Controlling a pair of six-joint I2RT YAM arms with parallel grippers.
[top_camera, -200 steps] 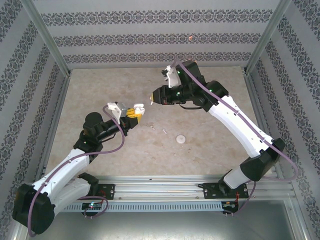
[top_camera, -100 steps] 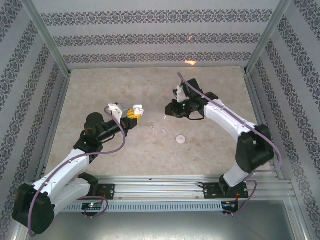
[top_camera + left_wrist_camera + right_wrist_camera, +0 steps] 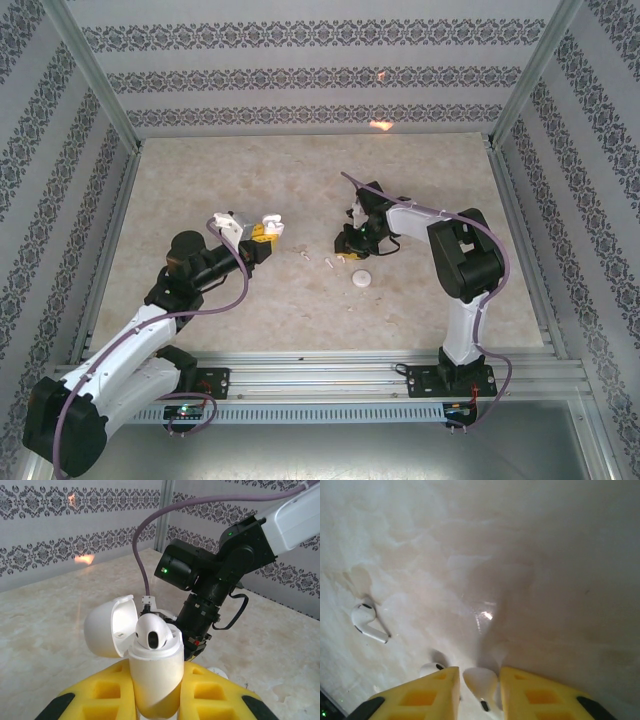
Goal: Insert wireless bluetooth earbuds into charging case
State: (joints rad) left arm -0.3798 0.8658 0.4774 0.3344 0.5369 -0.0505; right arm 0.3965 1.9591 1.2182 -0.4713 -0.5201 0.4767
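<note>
- Case (image 3: 152, 675), lid open, is clamped upright in our left gripper (image 3: 157, 692), with one earbud (image 3: 151, 631) already seated inside.
- Beyond it, our right gripper (image 3: 479, 677) is low at the table, jaws narrowly apart around a second earbud (image 3: 481, 682); we cannot tell whether they grip it.
- A third earbud (image 3: 430, 669) lies just beside its fingers and a fourth earbud (image 3: 367, 620) farther off; we judge the job half done.

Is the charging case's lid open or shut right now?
Open. In the left wrist view the charging case has its lid swung back, and one earbud sits in the exposed top.
</note>
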